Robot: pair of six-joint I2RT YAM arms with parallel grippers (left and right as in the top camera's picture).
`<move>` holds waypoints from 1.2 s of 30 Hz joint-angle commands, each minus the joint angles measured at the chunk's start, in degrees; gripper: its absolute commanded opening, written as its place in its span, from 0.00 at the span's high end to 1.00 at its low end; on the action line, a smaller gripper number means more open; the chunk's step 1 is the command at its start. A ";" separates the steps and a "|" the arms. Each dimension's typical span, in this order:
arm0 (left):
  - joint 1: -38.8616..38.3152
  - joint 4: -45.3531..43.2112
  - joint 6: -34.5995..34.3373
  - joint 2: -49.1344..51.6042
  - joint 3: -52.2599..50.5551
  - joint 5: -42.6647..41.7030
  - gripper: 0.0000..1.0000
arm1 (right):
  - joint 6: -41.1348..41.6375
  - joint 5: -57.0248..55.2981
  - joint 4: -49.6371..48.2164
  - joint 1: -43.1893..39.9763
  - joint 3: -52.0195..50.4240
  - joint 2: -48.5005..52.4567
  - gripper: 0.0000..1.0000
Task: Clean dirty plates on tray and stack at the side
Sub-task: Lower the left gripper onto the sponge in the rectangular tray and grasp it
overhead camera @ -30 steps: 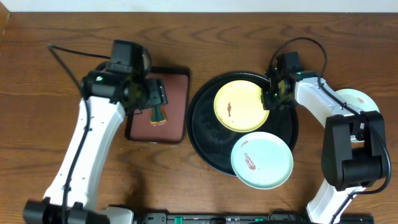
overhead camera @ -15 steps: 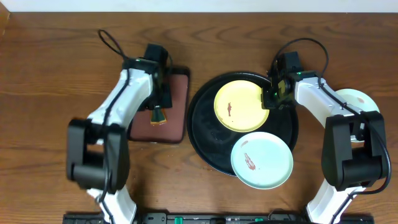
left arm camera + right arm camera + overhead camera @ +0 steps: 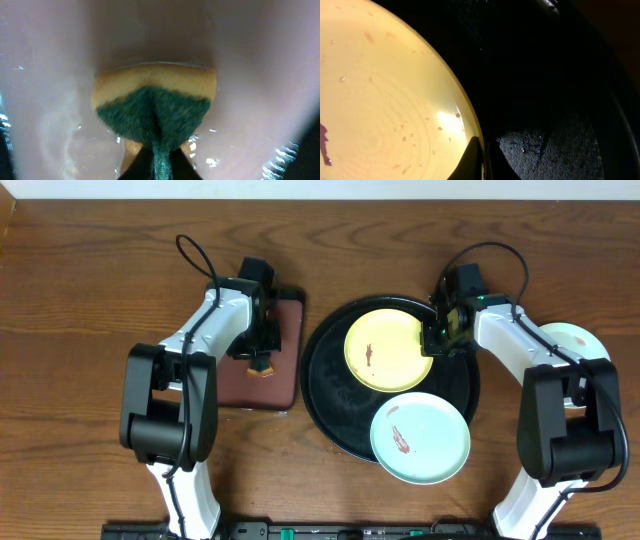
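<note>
The pale yellow plate [image 3: 385, 352] with a red-brown smear lies on the black tray [image 3: 335, 395]. My right gripper [image 3: 436, 335] is shut on its right rim; in the right wrist view the fingers pinch the rim of the yellow plate [image 3: 385, 100] at the gripper [image 3: 482, 150], over the tray [image 3: 560, 75]. A mint-blue plate [image 3: 420, 438], also smeared, overhangs the tray's front rim. A third pale plate [image 3: 572, 338] lies on the table at the right, partly under the right arm. My left gripper [image 3: 262, 352] is shut on a yellow-and-green sponge [image 3: 155, 100], jaws [image 3: 160, 155] squeezing its green side.
The sponge [image 3: 262, 367] rests on a smaller rectangular reddish-brown tray [image 3: 285, 385] left of the black tray. Brown wood tabletop [image 3: 80, 380] spreads to the left and along the back. Both arm bases stand at the front edge.
My left arm has come down onto the reddish-brown tray, and its gripper has gone from open to shut on the sponge. The right gripper and the plates have not moved.
</note>
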State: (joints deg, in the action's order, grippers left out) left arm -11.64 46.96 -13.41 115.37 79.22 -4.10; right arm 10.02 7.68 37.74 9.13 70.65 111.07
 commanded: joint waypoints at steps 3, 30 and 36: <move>-0.11 0.90 2.64 -6.45 1.66 -3.76 0.57 | 0.66 -1.05 0.68 -0.07 -0.28 0.81 0.99; 1.62 -3.32 1.07 -5.20 2.14 -7.48 0.83 | 0.66 -1.03 1.14 -0.04 -0.28 0.81 0.99; 1.73 3.23 -0.76 -8.70 2.05 -7.30 0.51 | 0.66 -1.03 1.33 -0.04 -0.28 0.81 0.99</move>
State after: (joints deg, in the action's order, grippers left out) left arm -9.96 47.70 -12.27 108.20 79.96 -10.57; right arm 10.07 7.66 38.26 9.13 70.65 111.07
